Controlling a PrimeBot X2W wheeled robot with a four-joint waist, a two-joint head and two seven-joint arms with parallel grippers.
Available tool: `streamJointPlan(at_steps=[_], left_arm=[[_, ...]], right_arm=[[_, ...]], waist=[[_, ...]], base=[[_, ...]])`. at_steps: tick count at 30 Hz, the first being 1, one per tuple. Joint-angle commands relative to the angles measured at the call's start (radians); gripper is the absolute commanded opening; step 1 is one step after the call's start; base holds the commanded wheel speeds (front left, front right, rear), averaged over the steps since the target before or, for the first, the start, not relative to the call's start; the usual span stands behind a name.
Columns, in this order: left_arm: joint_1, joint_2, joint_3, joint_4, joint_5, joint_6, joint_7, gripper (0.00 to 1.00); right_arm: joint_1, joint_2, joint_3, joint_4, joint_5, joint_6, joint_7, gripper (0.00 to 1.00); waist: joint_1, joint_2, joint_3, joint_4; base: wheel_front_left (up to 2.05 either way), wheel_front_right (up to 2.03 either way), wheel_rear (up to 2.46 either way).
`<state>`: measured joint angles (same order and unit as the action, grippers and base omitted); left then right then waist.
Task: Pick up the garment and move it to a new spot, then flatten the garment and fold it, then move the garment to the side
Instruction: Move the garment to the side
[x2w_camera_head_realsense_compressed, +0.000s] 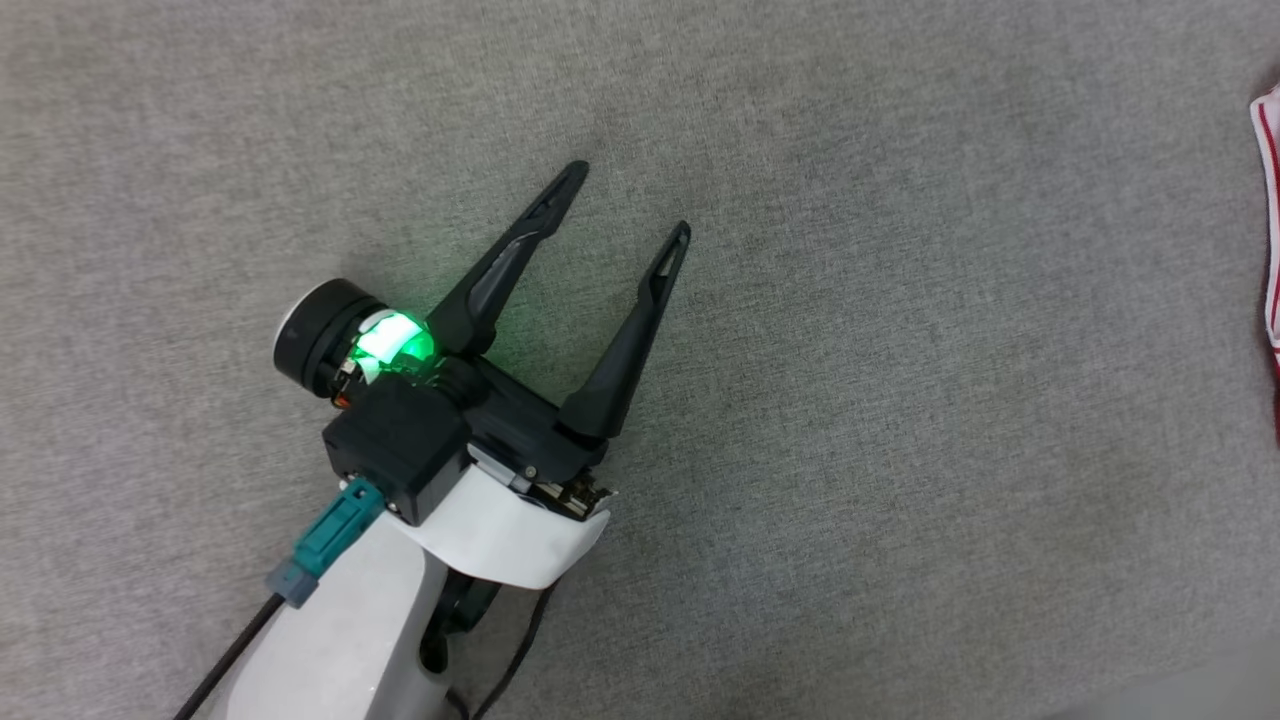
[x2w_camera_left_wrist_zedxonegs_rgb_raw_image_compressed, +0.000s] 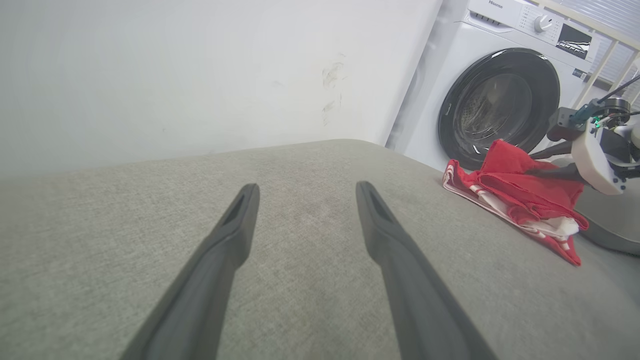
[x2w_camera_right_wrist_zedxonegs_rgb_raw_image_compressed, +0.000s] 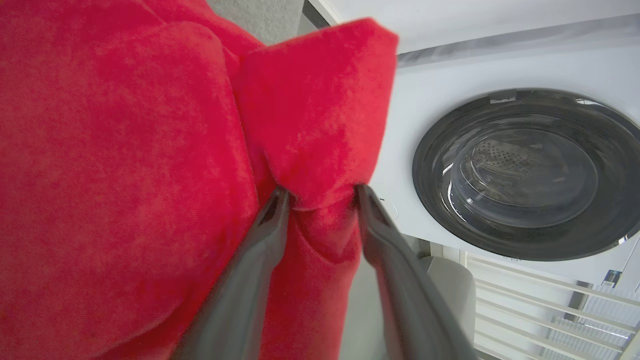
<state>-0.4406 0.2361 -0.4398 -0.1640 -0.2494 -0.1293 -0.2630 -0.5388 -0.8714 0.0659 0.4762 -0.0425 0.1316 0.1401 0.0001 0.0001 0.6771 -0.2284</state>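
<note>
Closest to the lens in the right wrist view, the right pincer (x2w_camera_right_wrist_zedxonegs_rgb_raw_image_compressed: 322, 191) is standing with its 2 dark fingers parted and a fold of the garment (x2w_camera_right_wrist_zedxonegs_rgb_raw_image_compressed: 125, 175) bunching between their tips. Whether those fingers are pressing on the fold or merely flanking it I cannot tell. Red cloth is spreading across the left and centre of that view, and beyond it a white washing machine (x2w_camera_right_wrist_zedxonegs_rgb_raw_image_compressed: 500, 165) is showing its dark round door. The left pincer (x2w_camera_head_realsense_compressed: 630, 200) is sitting wide open, its 2 fingers splayed, with the bare grey fabric of the desk (x2w_camera_head_realsense_compressed: 900, 450) showing between them. A green light (x2w_camera_head_realsense_compressed: 395, 340) is glowing at its wrist, and a teal connector (x2w_camera_head_realsense_compressed: 335, 530) with a black cable is plugging into the black box above the white forearm. In the head view the garment is lying at the far right edge, well apart from the left pincer, with only a strip of white cloth and red striping visible. In the left wrist view it is sitting as a crumpled red heap with white and striped trim near the desk's far edge. The washing machine is standing just behind it, and the right pincer's fingers are reaching into it from the right. A pale wall (x2w_camera_left_wrist_zedxonegs_rgb_raw_image_compressed: 175, 75) is rising behind the desk.
</note>
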Motion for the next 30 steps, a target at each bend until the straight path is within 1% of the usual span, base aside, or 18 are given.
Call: streamJointPlan(at_steps=[1,4,7,9,11,17,22,24,26,30], left_arm=[[0.003,-0.006,0.009,0.0,-0.002,-0.002,-0.002,1.0],[0.029,-0.019,0.03,0.003,-0.007,-0.002,-0.002,1.0],[0.058,-0.036,0.061,0.007,-0.01,-0.002,-0.002,1.0],[0.082,-0.043,0.089,0.014,-0.011,-0.002,-0.002,1.0],[0.111,-0.054,0.13,0.022,-0.013,-0.002,-0.002,1.0],[0.205,-0.08,0.259,0.037,0.01,-0.002,-0.002,1.0],[0.284,-0.101,0.348,0.051,0.037,0.0,-0.002,1.0],[0.316,-0.111,0.367,0.062,0.047,0.001,-0.002,1.0],[0.342,-0.117,0.387,0.072,0.053,0.002,-0.002,1.0],[0.393,-0.138,0.408,0.1,0.061,0.003,-0.002,1.0]], right_arm=[[-0.016,0.009,-0.006,-0.001,-0.006,-0.002,-0.008,1.0],[-0.024,0.012,-0.023,-0.009,-0.025,-0.002,-0.024,1.0],[-0.037,0.029,-0.041,-0.034,-0.019,-0.002,-0.053,1.0],[-0.048,0.048,-0.061,-0.065,-0.006,-0.002,-0.082,1.0],[-0.051,0.08,-0.078,-0.102,0.013,-0.002,-0.109,1.0],[-0.004,0.212,-0.103,-0.229,0.075,-0.002,-0.155,1.0],[0.089,0.347,-0.133,-0.343,0.13,-0.002,-0.207,1.0],[0.142,0.418,-0.14,-0.392,0.151,-0.002,-0.223,1.0],[0.197,0.473,-0.139,-0.434,0.158,-0.002,-0.242,1.0],[0.296,0.587,-0.138,-0.481,0.176,-0.002,-0.274,1.0]], waist=[[-0.0001,-0.0001,-0.021,0.006],[-0.0001,-0.0001,-0.07,0.013],[-0.0001,-0.0001,-0.132,0.023],[-0.0001,-0.0001,-0.175,0.033],[-0.0001,-0.0001,-0.222,0.045],[-0.0001,-0.0001,-0.352,0.078],[-0.0001,-0.0001,-0.436,0.112],[-0.0001,-0.0001,-0.467,0.126],[-0.0001,-0.0001,-0.492,0.138],[-0.0001,-0.0001,-0.534,0.162]], base=[[0.0,0.0,0.0],[0.0,0.0,0.0],[0.0,0.0,0.0],[0.0,0.0,0.0],[0.0,0.0,0.0],[0.0,0.0,0.0],[0.0,0.0,0.0],[0.0,0.0,0.0],[0.0,0.0,0.0],[0.0,0.0,0.0]])
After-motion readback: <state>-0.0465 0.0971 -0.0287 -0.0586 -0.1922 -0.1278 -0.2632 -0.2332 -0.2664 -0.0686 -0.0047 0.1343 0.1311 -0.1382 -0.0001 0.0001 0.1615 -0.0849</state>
